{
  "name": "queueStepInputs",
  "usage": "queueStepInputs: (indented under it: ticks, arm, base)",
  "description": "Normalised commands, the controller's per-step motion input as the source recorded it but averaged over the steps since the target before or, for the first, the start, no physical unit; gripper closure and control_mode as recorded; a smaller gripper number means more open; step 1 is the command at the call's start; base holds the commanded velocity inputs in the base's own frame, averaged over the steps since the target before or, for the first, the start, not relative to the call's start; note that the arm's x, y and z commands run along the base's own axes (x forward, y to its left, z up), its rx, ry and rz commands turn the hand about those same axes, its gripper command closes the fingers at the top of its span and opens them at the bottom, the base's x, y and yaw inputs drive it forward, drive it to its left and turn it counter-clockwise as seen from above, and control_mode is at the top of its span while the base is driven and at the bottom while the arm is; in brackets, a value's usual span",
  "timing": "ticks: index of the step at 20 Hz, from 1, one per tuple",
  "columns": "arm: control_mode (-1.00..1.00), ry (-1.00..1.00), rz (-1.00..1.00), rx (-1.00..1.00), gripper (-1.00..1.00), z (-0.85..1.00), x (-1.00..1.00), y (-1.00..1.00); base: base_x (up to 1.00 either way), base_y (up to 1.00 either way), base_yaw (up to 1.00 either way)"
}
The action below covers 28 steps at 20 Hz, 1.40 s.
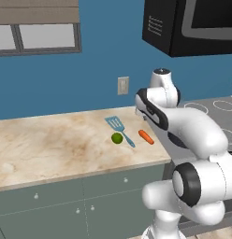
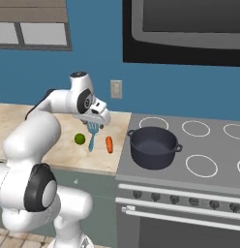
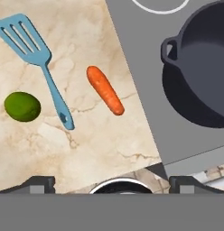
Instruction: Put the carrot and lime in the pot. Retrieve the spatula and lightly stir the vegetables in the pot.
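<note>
Nothing of the task is done yet: the carrot [image 3: 105, 90], the lime [image 3: 22, 106] and the spatula [image 3: 38, 63] lie on the counter [image 3: 95, 144], and the pot [image 3: 202, 74] on the stove [image 2: 209, 160] is empty. The gripper [image 2: 95, 117] hangs above them, fully open and holding nothing.

No readable text, labels, brands or numbers anywhere. Stove knobs [image 2: 175, 200] carry no legible markings, and the microwave [image 2: 189, 29] front is blank.
</note>
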Motion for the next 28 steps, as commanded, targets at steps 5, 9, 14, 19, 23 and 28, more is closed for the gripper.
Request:
queueStepInputs:
  ticks: [5, 9, 14, 19, 23, 28]
  arm:
    - [-1.00, 0.03, 0.01, -0.01, -1.00, -0.31, 0.08, -0.05]
    - [-1.00, 0.12, 0.00, 0.00, -1.00, -0.30, 0.26, 0.00]
    - [-1.00, 0.11, 0.00, 0.00, -1.00, -0.30, 0.30, 0.00]
    - [-1.00, 0.01, 0.06, 0.00, -1.00, -0.33, 0.25, -0.02]
    - [-1.00, 0.00, 0.04, 0.00, -1.00, -0.35, 0.16, -0.05]
    - [-1.00, 0.00, 0.01, 0.00, -1.00, -0.36, 0.21, -0.01]
  base:
    - [0.00, 0.00, 0.00]
    - [0.00, 0.00, 0.00]
    - [0.00, 0.00, 0.00]
    - [0.00, 0.00, 0.00]
    - [0.00, 0.00, 0.00]
    - [0.00, 0.00, 0.00]
